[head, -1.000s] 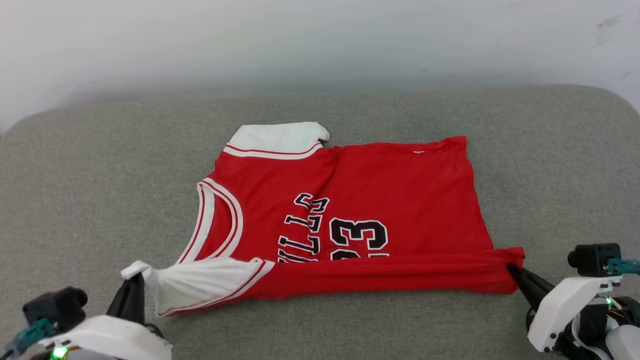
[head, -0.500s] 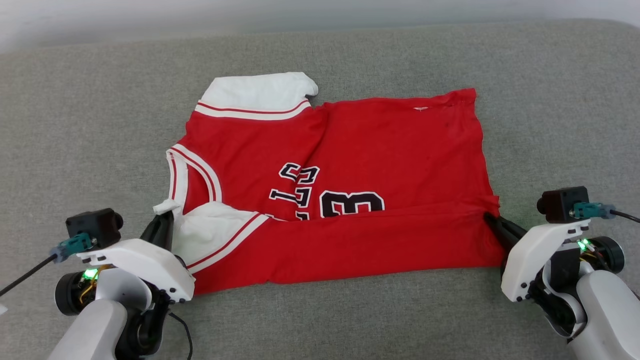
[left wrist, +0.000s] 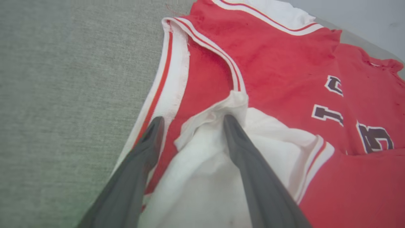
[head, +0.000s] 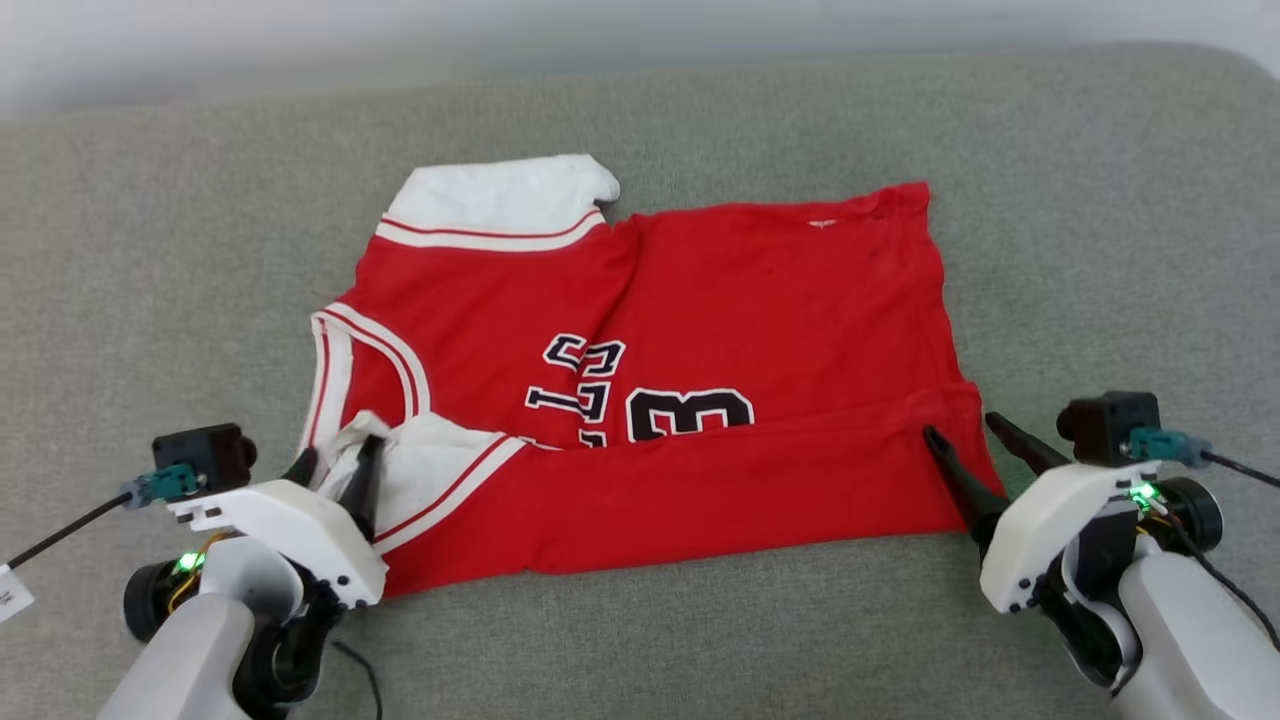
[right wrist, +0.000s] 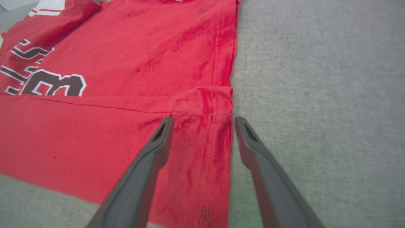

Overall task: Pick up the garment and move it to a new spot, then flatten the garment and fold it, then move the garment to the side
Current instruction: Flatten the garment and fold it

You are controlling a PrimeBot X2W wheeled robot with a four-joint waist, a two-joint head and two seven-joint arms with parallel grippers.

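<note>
Both grippers have their fingers spread apart and hold nothing. The left gripper (head: 340, 452) straddles a bunched white sleeve (head: 440, 470) at the near left corner of the garment (head: 760, 300). The right gripper (head: 961, 425) straddles the hem at the near right corner, with one finger over red cloth and the other over bare cushion. The garment lies flat mid-surface, its near edge folded up over the number. Open grey cushion (head: 180, 260) surrounds it on every side, with a rounded far edge below a pale wall (head: 600, 30).
</note>
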